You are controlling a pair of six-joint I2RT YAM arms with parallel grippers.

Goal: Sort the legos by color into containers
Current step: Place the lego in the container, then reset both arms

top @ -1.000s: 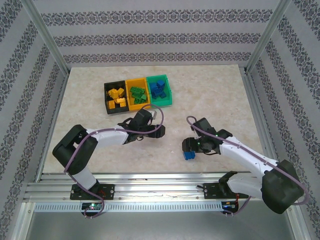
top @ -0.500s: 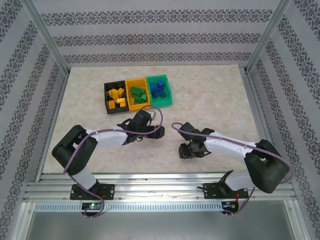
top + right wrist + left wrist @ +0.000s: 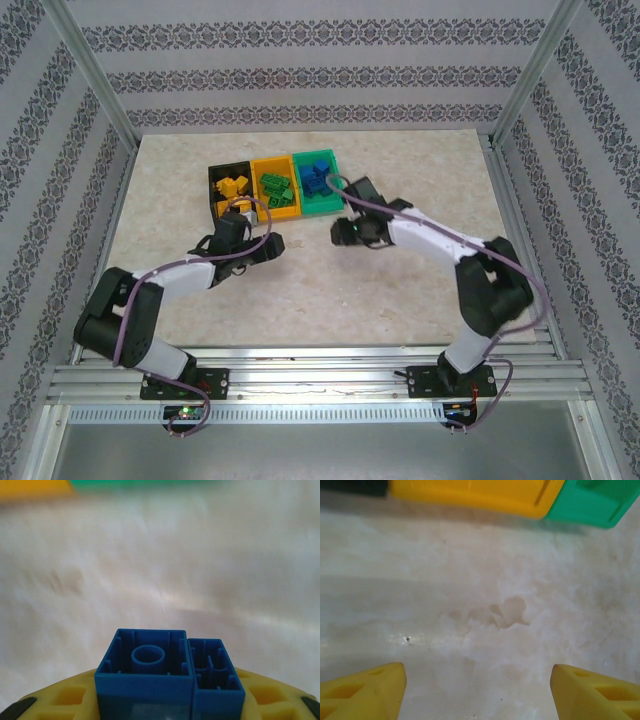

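Here, right jaws clamp a blue lego [image 3: 145, 676] while left jaws gape wide.

Blue legos [image 3: 150, 672], beige marbled table [image 3: 400, 290], black, orange, green containers [image 3: 283, 214].

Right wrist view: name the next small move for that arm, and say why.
Probably carry the blue brick forward and left until it is over the green bin. The right tool is shut on it just short of that bin, where the other blue bricks lie.
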